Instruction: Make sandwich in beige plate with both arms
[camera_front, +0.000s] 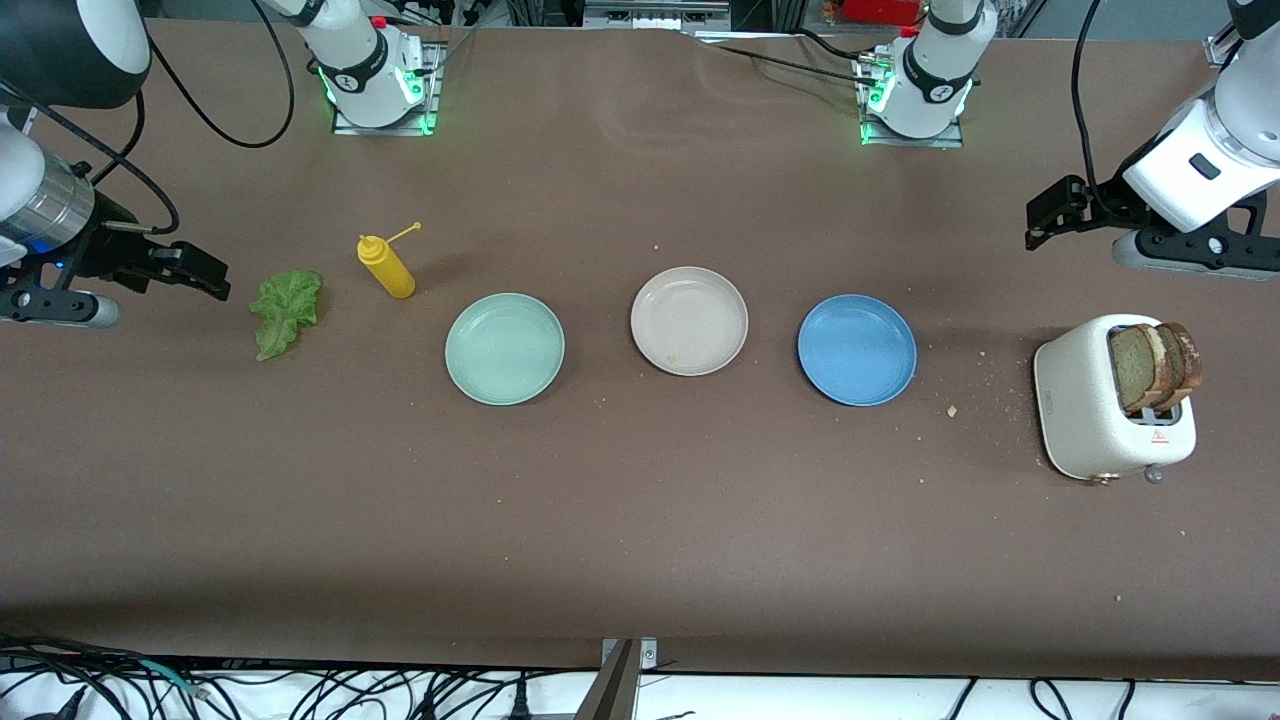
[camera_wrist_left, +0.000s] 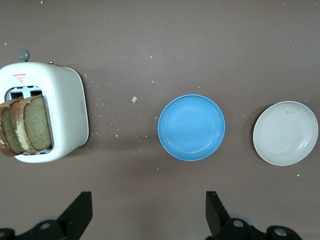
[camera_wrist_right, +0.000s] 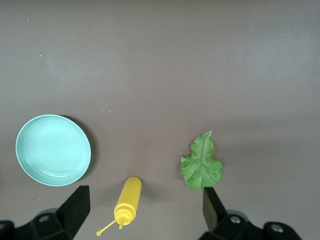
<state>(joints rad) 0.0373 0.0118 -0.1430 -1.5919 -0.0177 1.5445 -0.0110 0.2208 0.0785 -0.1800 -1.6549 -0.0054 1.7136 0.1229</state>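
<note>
**A:** Which step were you on?

**B:** The very start, by my reading. The beige plate (camera_front: 689, 321) sat bare on the worktop (camera_front: 640, 520) between the mint green plate (camera_front: 504, 348) and the blue plate (camera_front: 856, 349). No sandwich existed; both bread slices (camera_front: 1155, 367) stood in the toaster (camera_front: 1110, 410), and the lettuce leaf (camera_front: 286, 311) lay flat beside the yellow squeeze bottle (camera_front: 386, 266).

**A:** And your jaws?

**B:** The left gripper (camera_wrist_left: 148, 212) hung in the air with jaws spread wide, holding nothing; the toaster lay off to one side of its jaws and the blue plate ahead of them. The right gripper (camera_wrist_right: 145, 210) was likewise wide and empty, touching nothing, with the bottle between its jaws and the lettuce just ahead of one finger.

**A:** Next move?

**B:** Likely you'd need the left jaws lowered over a bread slice, gripped across its thin faces, then carried to the beige plate.
</note>
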